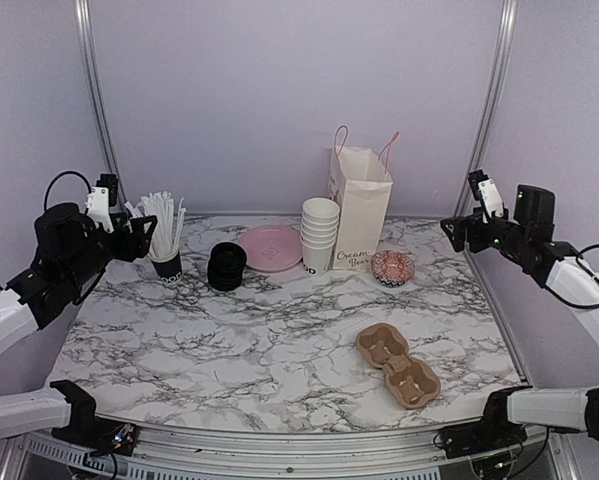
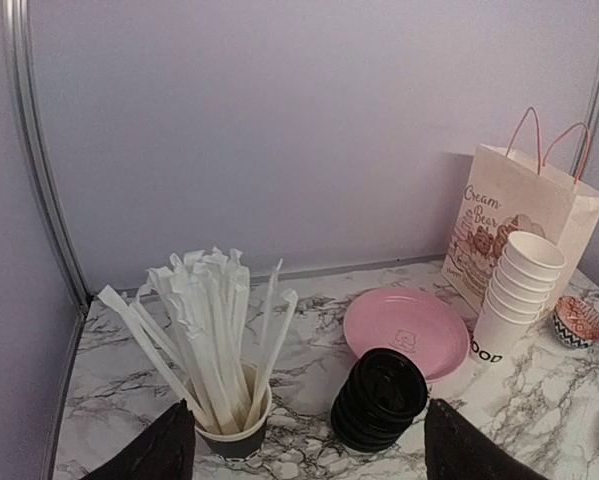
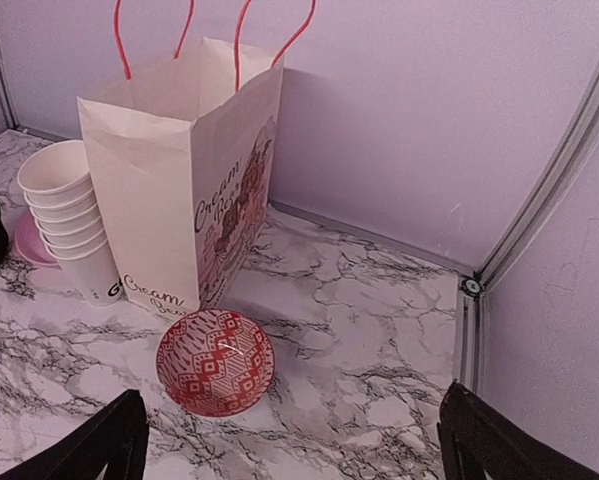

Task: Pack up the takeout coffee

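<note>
Awaiting start, 0 packed: left gripper [image 1: 131, 240], right gripper [image 1: 457, 233] spread, empty; lidless cups [image 1: 319, 235], lids [image 1: 226, 266], carrier [image 1: 397, 365], bag [image 1: 361, 210] between them.

Bright, even, diffuse light with a lavender cast. The paper bag [image 2: 524, 220] throws a faint, soft shadow on the wall [image 2: 279, 120] to its left. In the left wrist view the frame rail [image 2: 41, 170] bows with lens distortion. The marble table [image 1: 229, 340] is in sharp focus.

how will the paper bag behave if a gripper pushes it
The paper bag stands tall on a narrow base, so a high push would probably tip it. Its thin walls would likely crumple if pinched.
</note>
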